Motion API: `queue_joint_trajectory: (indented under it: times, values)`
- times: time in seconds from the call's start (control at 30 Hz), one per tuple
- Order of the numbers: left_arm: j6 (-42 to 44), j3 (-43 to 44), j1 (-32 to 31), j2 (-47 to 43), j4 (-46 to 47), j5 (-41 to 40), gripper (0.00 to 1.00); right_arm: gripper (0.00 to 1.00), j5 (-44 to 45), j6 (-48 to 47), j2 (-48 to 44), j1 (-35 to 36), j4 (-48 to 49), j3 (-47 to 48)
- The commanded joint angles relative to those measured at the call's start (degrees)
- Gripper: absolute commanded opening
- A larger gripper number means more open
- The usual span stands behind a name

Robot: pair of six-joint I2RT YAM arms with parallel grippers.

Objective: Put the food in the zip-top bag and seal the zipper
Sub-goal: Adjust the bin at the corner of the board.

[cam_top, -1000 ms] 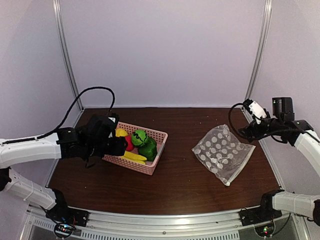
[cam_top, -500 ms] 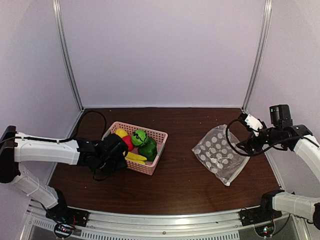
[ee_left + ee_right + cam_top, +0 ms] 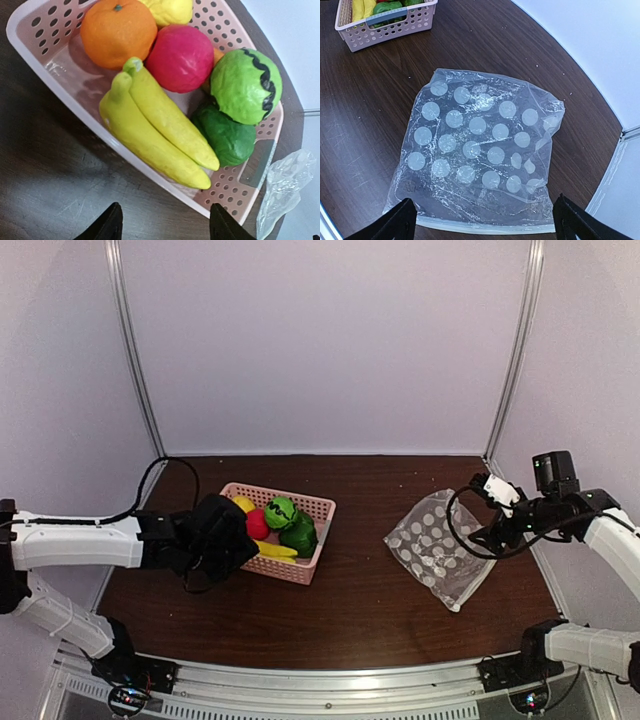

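Note:
The food lies in a pink basket: two yellow bananas, an orange, a red ball, a yellow piece, a light green piece and a dark green piece. My left gripper hovers open over the table just outside the basket's near rim, holding nothing; from above it is at the basket's left side. The zip-top bag lies flat and empty, dotted white. Its zipper runs along the edge nearest my right gripper, which is wide open above it.
The basket stands left of centre and the bag right of centre on the dark wooden table. White walls with metal corner posts close in the back and sides. A cable loops beside the right wrist.
The left arm has dropped lower and its gripper has settled at the basket's near-left rim. The right gripper has come down and closer to the bag's right edge.

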Motion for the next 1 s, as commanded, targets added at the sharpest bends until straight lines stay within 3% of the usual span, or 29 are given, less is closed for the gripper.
queue_joint_trajectory:
  times: [0.0,0.23,0.43,0.7,0.97]
  values:
    - [-2.3,3.4,0.0,0.2,-0.2,-2.7,0.61,0.96,-1.6,0.9,1.0,0.9,0.6,-0.5]
    - [-8.2,4.1,1.0,7.2,-0.5,1.3,0.54,0.95,-1.1,0.9,0.9,1.6,0.7,-0.5]
    - [-5.9,5.7,2.1,10.8,1.0,-0.5,0.30,0.94,-0.3,-1.4,0.2,1.9,-1.9,-0.7]
    - [13.4,8.7,9.1,10.7,-2.3,-1.0,0.00,0.89,4.0,-20.7,2.5,5.6,-19.8,1.2]
    - [37.1,14.8,14.5,17.2,-1.1,2.8,0.00,0.75,11.4,-28.1,2.7,8.9,-21.7,-0.6]
